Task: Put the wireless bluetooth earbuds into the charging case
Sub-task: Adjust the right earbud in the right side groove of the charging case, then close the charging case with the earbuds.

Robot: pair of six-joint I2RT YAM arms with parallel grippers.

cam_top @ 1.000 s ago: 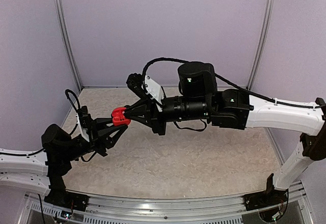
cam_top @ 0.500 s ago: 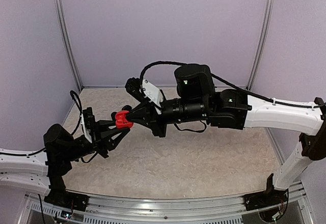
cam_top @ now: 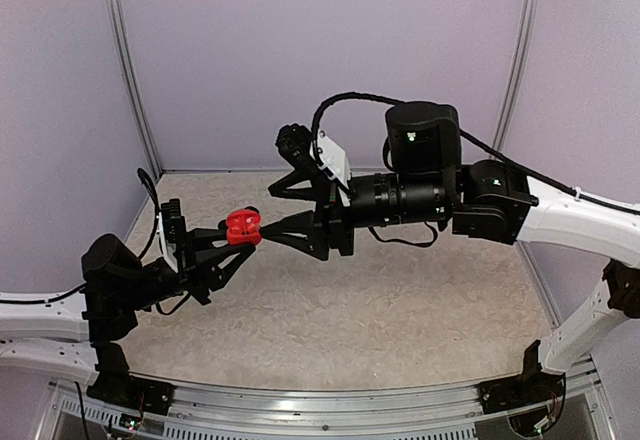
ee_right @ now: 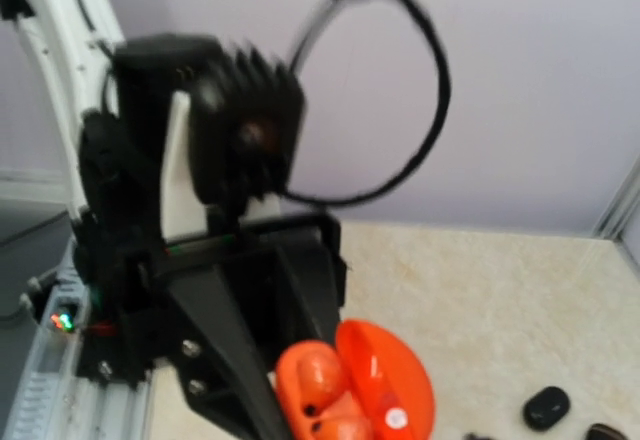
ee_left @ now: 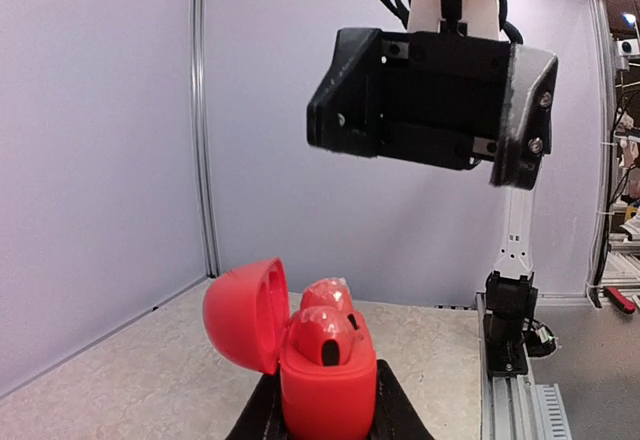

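Note:
My left gripper (cam_top: 236, 240) is shut on the base of a red charging case (cam_top: 243, 226), holding it upright above the table with its lid (ee_left: 245, 312) swung open to the back. Two red wireless bluetooth earbuds (ee_left: 322, 332) sit in the case's sockets, their rounded tops showing above the rim. My right gripper (cam_top: 277, 210) hangs just right of the case with its jaws spread wide and nothing between them. In the blurred right wrist view the case (ee_right: 355, 390) shows low in the middle, against the left arm's black fingers (ee_right: 230, 350).
The speckled table (cam_top: 400, 310) is walled by pale panels at the back and sides. A small black pebble-like case (ee_right: 547, 407) and another dark object (ee_right: 605, 432) lie on the table. The right arm's black gripper body (ee_left: 435, 100) looms above the case.
My right gripper, shut with its tip at the case before, has opened and drawn back to the right. The left gripper still holds the case.

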